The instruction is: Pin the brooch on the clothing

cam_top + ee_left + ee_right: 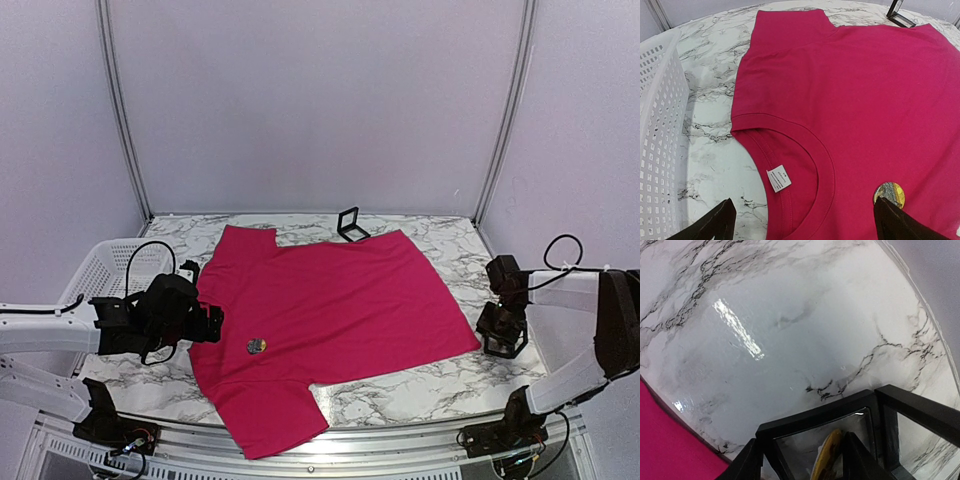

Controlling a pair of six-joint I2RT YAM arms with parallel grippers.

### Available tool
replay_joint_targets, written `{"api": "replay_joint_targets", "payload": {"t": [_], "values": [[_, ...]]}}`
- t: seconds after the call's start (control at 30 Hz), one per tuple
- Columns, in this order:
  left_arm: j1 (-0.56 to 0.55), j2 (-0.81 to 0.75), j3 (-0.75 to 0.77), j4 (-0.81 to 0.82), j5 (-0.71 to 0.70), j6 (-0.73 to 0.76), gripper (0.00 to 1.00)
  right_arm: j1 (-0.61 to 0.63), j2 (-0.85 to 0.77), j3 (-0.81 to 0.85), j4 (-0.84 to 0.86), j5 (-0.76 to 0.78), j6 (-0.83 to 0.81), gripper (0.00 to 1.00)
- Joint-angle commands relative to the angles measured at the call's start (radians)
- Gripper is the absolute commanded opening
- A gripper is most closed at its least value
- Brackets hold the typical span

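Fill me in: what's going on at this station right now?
A magenta T-shirt lies flat on the marble table. A round brooch sits on its chest just below the collar; whether it is pinned cannot be told. The left gripper hovers open and empty over the collar. The right gripper is beside the shirt at a black-framed clear case with something yellow inside; its grip is unclear.

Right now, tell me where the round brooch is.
Top view: the round brooch sits on the pink T-shirt, left of centre, beside the neckline, near the left gripper. The left wrist view shows it right of the white neck label.
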Motion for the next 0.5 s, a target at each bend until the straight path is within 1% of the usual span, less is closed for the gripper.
{"api": "replay_joint_targets", "payload": {"t": [0.0,0.33,0.47], "values": [[0.006,-0.015,-0.014,0.015,0.004,0.012,0.99,-0.007,-0.018,-0.012,0.027,-0.048,-0.011,0.46],[0.008,-0.011,-0.019,0.015,0.014,0.016,0.99,-0.007,-0.053,0.01,-0.019,-0.036,-0.042,0.35],[0.007,-0.006,-0.018,0.017,0.015,0.018,0.99,-0.008,-0.059,0.022,-0.044,-0.029,-0.056,0.34]]}}
